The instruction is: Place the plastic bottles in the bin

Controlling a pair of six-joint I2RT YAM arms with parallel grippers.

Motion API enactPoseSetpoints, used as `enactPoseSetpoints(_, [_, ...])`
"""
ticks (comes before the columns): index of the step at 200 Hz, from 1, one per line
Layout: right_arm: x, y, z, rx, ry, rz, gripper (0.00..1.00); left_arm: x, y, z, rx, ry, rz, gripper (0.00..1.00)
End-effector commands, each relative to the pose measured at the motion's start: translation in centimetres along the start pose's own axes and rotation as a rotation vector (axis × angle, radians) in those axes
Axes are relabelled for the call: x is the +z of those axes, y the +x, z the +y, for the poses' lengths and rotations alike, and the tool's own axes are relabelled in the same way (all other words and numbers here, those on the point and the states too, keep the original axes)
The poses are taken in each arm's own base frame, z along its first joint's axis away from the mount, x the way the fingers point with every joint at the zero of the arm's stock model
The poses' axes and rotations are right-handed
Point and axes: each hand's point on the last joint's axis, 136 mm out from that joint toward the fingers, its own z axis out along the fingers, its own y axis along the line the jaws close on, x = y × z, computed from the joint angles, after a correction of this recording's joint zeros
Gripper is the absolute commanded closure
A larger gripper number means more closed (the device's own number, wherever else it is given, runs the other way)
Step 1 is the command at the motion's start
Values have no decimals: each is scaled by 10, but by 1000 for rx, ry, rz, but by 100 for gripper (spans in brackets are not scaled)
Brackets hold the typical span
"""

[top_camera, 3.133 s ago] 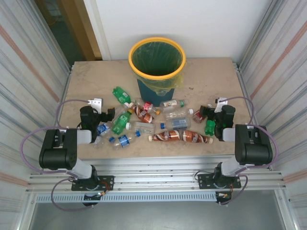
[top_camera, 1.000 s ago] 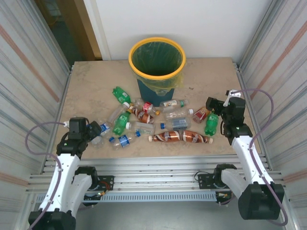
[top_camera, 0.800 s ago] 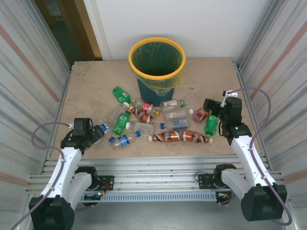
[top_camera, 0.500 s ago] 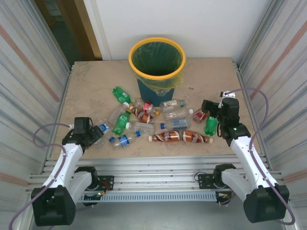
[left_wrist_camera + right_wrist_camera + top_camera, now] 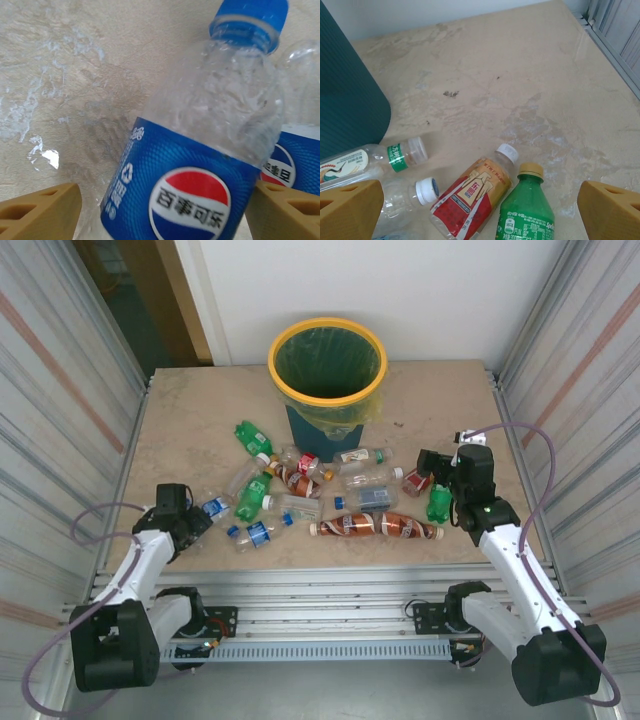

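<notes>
Several plastic bottles (image 5: 300, 490) lie scattered in front of the bin (image 5: 273, 360), a teal tub with a yellow rim and a green liner. My left gripper (image 5: 196, 520) (image 5: 162, 215) is low at the pile's left end. It stands open astride a clear bottle with a blue label and blue cap (image 5: 200, 165) (image 5: 213, 508); its left finger is apart from the bottle. My right gripper (image 5: 432, 464) (image 5: 480, 210) is open above a red-and-gold labelled bottle (image 5: 470, 200) (image 5: 415, 481) and a green bottle (image 5: 526, 212) (image 5: 438, 503).
Two brown cola bottles (image 5: 375, 526) lie end to end near the front edge. Two clear bottles (image 5: 395, 155) lie left of the right gripper, beside the teal bin wall (image 5: 345, 100). Metal side walls (image 5: 70, 410) flank the table. Bare tabletop (image 5: 440, 405) stretches right of the bin.
The left gripper's fingers have narrowed around the blue-labelled bottle. The right gripper has risen, over the red-labelled and green bottles, staying open.
</notes>
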Motion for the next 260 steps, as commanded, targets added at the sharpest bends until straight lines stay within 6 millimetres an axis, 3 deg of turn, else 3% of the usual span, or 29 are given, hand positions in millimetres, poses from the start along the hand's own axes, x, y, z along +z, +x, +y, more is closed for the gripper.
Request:
enactPoseSetpoints(1, [-7,-18,3,26,5,-38,2,7,0,6,-36,-25,-2,18])
enactPoseSetpoints(24, [-6,-16,3,22,11,-34,2,11,0,7,-39,-31,1,22])
enactPoseSetpoints(93, [-5,-12,3,24,23,-25,2,6,-9,7,-33,-28,-29,48])
enactPoseSetpoints(125, [-6,-13,0,38,41,-28,2,-18,-23,-3,8,40,-95,51])
enactPoseSetpoints(157, [-10,-13,-4,70,60,-32,2,-54,-41,-23,36,156,-195,55])
enactPoseSetpoints(198, [-18,-12,-12,130,88,-37,2,-113,-68,-70,142,315,-325,57])
enactPoseSetpoints(260, [-31,-5,-34,178,213,1,2,-201,-95,-193,392,608,-462,59])
